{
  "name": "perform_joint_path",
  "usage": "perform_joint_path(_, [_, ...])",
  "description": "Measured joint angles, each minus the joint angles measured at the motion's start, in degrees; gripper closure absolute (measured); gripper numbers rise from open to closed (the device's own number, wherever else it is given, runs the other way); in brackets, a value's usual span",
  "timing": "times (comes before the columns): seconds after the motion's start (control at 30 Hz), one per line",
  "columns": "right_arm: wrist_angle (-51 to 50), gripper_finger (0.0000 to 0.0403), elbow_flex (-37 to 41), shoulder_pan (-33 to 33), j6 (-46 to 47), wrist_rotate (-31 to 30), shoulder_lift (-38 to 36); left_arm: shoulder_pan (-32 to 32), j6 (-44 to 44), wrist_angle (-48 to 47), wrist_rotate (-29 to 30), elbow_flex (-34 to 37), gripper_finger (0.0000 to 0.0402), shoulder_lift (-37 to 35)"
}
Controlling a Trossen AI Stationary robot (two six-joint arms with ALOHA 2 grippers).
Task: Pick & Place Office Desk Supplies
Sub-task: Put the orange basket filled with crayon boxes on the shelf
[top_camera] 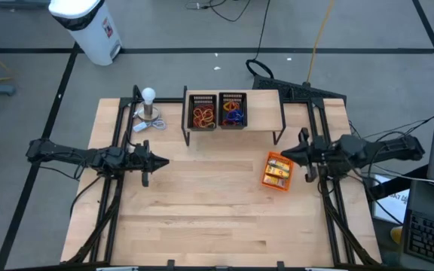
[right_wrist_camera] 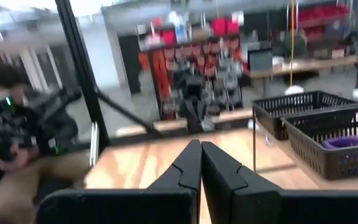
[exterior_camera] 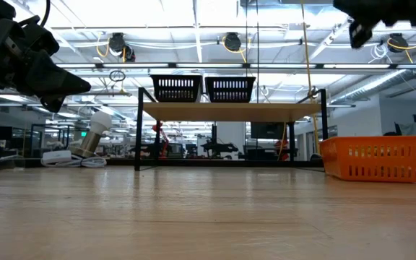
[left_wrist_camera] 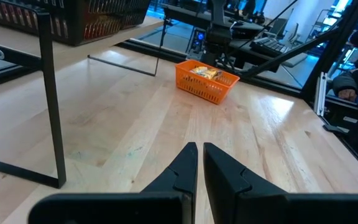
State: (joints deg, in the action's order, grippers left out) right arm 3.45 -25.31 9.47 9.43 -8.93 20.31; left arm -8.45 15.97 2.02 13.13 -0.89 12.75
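Two dark, near-black jointed arms, slim and angular, the left arm (top_camera: 89,156) and right arm (top_camera: 368,150) alike; black cables trail from each; both end in pointed, wedge-shaped black jaws

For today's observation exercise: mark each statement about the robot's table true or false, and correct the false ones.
1. Two black mesh bins stand side by side on a raised shelf. True.
2. The orange bin is empty. False: it holds yellow packets.
3. The left pincer is shut, holding nothing. True.
4. The right pincer grips a blue ring. False: it is shut on nothing.
5. The orange bin sits on the shelf. False: it sits on the tabletop.
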Motion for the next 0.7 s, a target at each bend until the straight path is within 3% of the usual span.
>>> perform_joint_path(0.37, [-46.1,0.0403,-34.0,1.0,8.1,0.3,31.6,0.0,-0.4,0.0,0.4,0.0,0.0376,0.0])
perform_joint_path(0.53, [-59.0,0.0403,-42.3,4.7,13.6,0.2,44.8,0.0,-0.4,0.0,0.5,0.0,0.0376,0.0])
perform_joint_path(0.7, [-64.4,0.0403,-44.9,8.8,19.0,3.3,54.1,0.0,-0.4,0.0,0.5,0.0,0.0376,0.0])
